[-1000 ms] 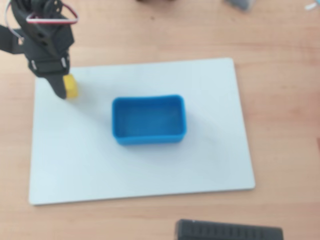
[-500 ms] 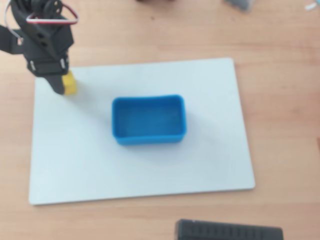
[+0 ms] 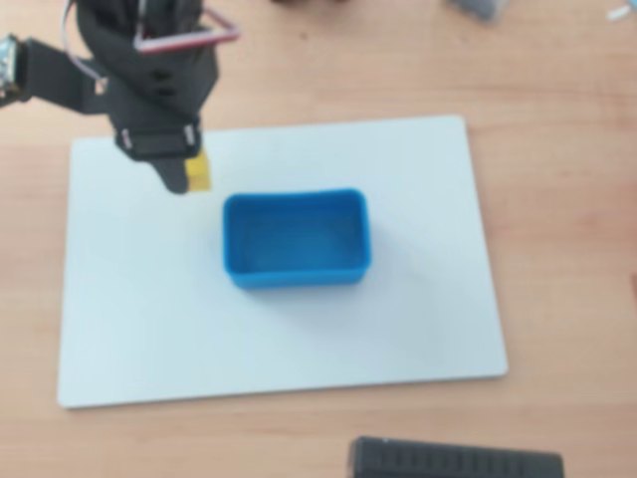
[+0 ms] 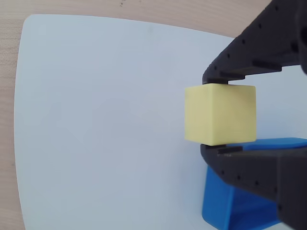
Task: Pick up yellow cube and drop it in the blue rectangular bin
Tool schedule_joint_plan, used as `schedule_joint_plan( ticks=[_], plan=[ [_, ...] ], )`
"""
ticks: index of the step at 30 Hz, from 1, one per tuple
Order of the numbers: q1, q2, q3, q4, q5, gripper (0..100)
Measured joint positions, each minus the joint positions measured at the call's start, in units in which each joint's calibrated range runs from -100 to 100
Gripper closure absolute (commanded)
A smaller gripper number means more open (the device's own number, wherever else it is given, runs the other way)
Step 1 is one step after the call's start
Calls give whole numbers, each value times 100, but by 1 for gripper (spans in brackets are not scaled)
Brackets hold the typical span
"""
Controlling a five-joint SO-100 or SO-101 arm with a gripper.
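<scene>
Moved: since a second ago the black two-finger gripper [image 3: 189, 179] has carried the small bright-yellow cube [image 3: 199, 173] from the board's far-left corner toward the shallow bright-blue plastic rectangular bin [image 3: 297, 239].
Claw: pinching the cube [image 4: 219, 114] between both black fingers [image 4: 249, 72], one on each opposite face.
Cube position: apparently lifted clear of the white rectangular board [image 3: 119, 299], near the bin's upper-left corner, not yet over its opening.
Why held so: flat faces give a square, steady grip for carrying.
Next: likely travel further right, then release.
</scene>
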State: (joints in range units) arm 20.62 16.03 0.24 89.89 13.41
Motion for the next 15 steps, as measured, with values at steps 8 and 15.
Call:
schedule_joint_plan(
  ticks=[8,15],
  plan=[
    [-649,-194,-1086,841,-298,97],
    [-1274,-194,-1171,895,-488,98]
  ],
)
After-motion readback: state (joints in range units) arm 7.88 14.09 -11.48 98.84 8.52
